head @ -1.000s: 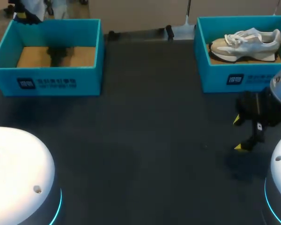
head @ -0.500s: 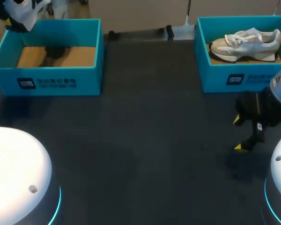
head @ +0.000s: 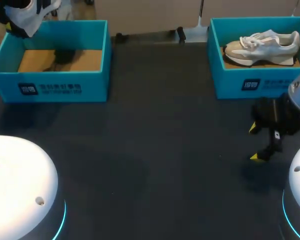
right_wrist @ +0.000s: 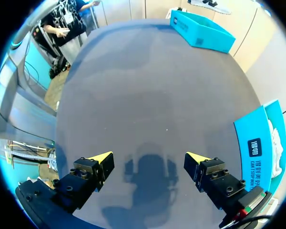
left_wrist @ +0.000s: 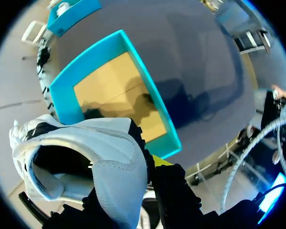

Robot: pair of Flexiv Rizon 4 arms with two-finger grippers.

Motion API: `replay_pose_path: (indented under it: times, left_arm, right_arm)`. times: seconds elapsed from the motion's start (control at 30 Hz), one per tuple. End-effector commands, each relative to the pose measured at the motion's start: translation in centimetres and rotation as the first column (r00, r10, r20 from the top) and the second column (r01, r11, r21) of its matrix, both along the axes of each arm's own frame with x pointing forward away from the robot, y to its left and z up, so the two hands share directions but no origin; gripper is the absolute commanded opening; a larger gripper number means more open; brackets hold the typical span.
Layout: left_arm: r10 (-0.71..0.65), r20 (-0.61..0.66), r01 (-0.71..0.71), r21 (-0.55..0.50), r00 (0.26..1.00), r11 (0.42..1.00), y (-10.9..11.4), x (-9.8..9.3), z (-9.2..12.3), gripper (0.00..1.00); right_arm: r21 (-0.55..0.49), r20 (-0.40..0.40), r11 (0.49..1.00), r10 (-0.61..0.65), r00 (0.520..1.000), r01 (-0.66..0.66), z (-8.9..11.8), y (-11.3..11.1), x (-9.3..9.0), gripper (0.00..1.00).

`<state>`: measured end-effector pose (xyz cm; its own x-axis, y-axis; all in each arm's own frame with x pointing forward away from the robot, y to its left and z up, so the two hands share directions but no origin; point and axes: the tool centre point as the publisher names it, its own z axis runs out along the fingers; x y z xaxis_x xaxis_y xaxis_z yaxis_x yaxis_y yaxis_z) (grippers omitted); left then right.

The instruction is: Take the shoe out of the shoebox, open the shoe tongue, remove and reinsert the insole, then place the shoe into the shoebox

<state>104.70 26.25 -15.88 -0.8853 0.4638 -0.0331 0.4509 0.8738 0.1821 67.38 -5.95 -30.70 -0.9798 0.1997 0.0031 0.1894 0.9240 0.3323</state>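
Observation:
A white shoe (head: 29, 14) hangs over the back left corner of the left teal shoebox (head: 50, 82), with my left gripper (head: 11, 24) shut on it. In the left wrist view the shoe (left_wrist: 86, 157) fills the space at the gripper (left_wrist: 136, 179), heel collar pinched, opening facing the camera. The shoebox (left_wrist: 157, 114) lies beneath it, its cardboard floor bare. A second white shoe (head: 262, 46) rests on its sole in the right teal shoebox (head: 250, 85). My right gripper (head: 256, 143) stands open over the table in front of that box, nothing between its fingers (right_wrist: 101, 160).
Dark table surface stretches between the two boxes. The right box's front wall (right_wrist: 256, 145) is close beside my right gripper (right_wrist: 150, 158). The rounded white arm bases (head: 17, 185) sit at both near corners.
The left gripper with the shoe has shifted slightly above the left box's back corner, and its shadow on the box floor has drifted. The right arm has not moved.

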Motion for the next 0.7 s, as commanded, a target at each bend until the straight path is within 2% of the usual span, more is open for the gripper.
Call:
replay_pose_path:
  times: [0.03,0.1,0.17,0.5,0.53,0.6,0.7]
  left_arm:
    - [-0.455,-0.065,0.451,-0.069,0.888,0.89,3.0,1.4,0.9,0.0]
    - [-0.547,-0.068,0.546,-0.034,0.834,0.837,3.9,2.0,0.8,0.0]
    - [-0.48,-0.078,0.48,-0.023,0.874,0.877,4.5,3.3,0.8,0.0]
    - [-0.48,-0.078,0.48,-0.023,0.874,0.877,4.5,3.3,0.8,0.0]
    - [-0.504,-0.074,0.502,-0.043,0.861,0.864,4.5,3.6,0.6,0.0]
    - [-0.574,-0.062,0.575,-0.011,0.816,0.818,4.6,4.0,0.4,0.0]
    - [-0.692,-0.043,0.693,0.0,0.721,0.721,5.0,4.1,0.3,0.0]
  right_arm:
    - [-0.003,0.001,1.0,-0.001,1.0,0.001,-0.1,0.1,-0.1,1.0]
    - [-0.003,0.001,1.0,-0.001,1.0,0.001,-0.1,0.1,-0.1,1.0]
    - [-0.003,0.001,1.0,-0.001,1.0,0.001,-0.1,0.1,-0.1,1.0]
    - [-0.003,0.001,1.0,-0.001,1.0,0.001,-0.1,0.1,-0.1,1.0]
    - [-0.003,0.001,1.0,-0.001,1.0,0.001,-0.1,0.1,-0.1,1.0]
    - [-0.003,0.001,1.0,-0.001,1.0,0.001,-0.1,0.1,-0.1,1.0]
    - [-0.003,0.001,1.0,-0.001,1.0,0.001,-0.1,0.1,-0.1,1.0]
